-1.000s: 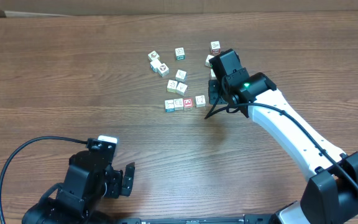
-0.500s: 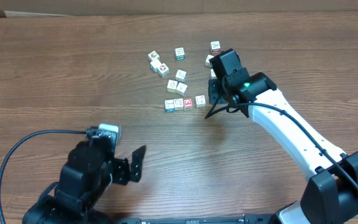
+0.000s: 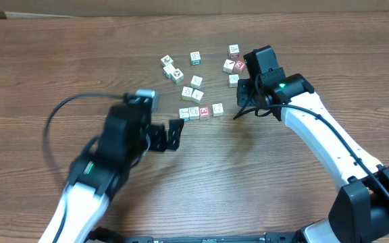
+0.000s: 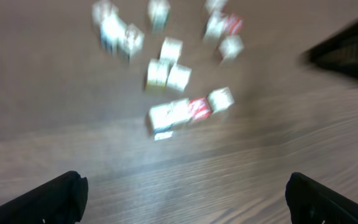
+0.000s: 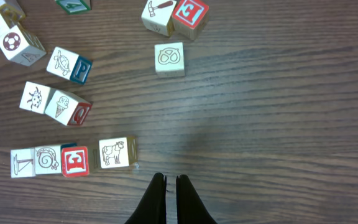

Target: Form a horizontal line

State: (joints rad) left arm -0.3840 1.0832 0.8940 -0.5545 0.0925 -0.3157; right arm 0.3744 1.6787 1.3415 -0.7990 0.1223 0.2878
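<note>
The horizontal line (image 3: pixel 200 111) is a short row of cream picture cubes at mid-table. In the right wrist view the horizontal line (image 5: pixel 48 160) has a red-printed cube third from the left. Its right-end cow cube (image 5: pixel 117 152) sits a small gap away and slightly higher. My right gripper (image 5: pixel 169 179) is shut on nothing, its tips just below and right of the cow cube. From overhead, the right gripper (image 3: pixel 236 115) is right of the row. My left gripper (image 3: pixel 167 136) is wide open, high and left of the row. The blurred left wrist view shows the row (image 4: pixel 185 112) ahead of the open left gripper (image 4: pixel 185 202).
Loose cubes lie scattered behind the row: a pair (image 3: pixel 192 92), a cluster at the back left (image 3: pixel 171 69), a single one (image 3: pixel 195 58), and several near the right arm (image 3: pixel 233 65). A pretzel cube (image 5: pixel 169 59) lies above my right fingertips.
The left arm has swung up from the table's front-left corner toward the row, jaws still wide. The right arm has shifted slightly right and back; the cubes have not moved.
</note>
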